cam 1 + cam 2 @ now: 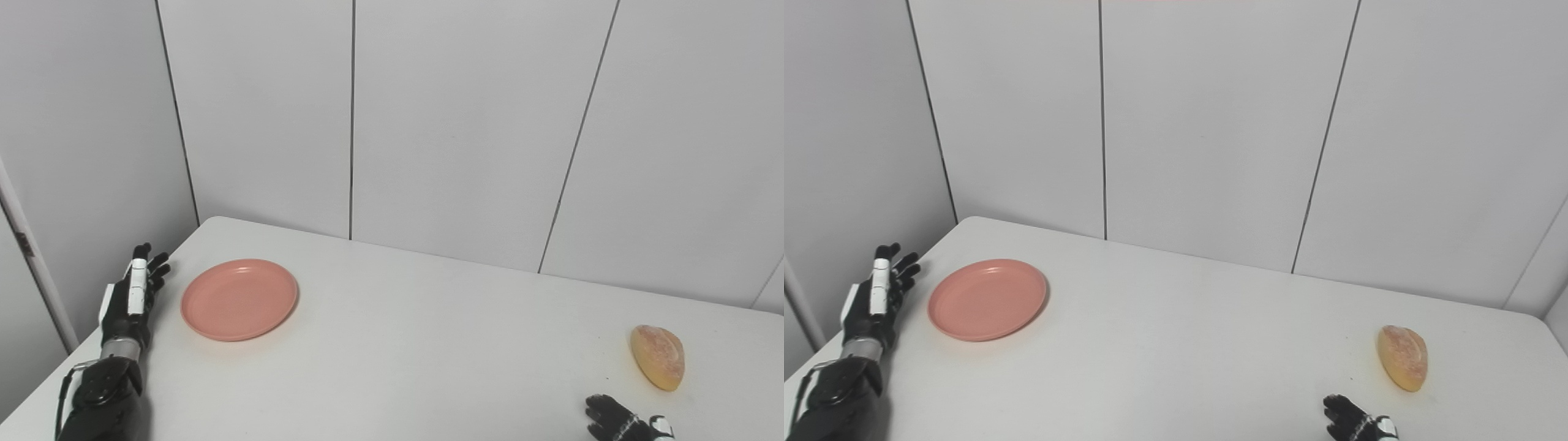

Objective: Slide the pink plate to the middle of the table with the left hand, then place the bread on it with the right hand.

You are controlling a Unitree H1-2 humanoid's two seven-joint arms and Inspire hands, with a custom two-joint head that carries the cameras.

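While left hand (131, 294) spreads empty beside round pink plate (239, 299), golden bread (658, 356) lies apart.

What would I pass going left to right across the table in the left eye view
left hand → pink plate → right hand → bread

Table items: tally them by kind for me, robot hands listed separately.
Pink plate: 1
Bread: 1
Robot hands: 2, left robot hand and right robot hand
Total: 2 items on the table, plus 2 robot hands
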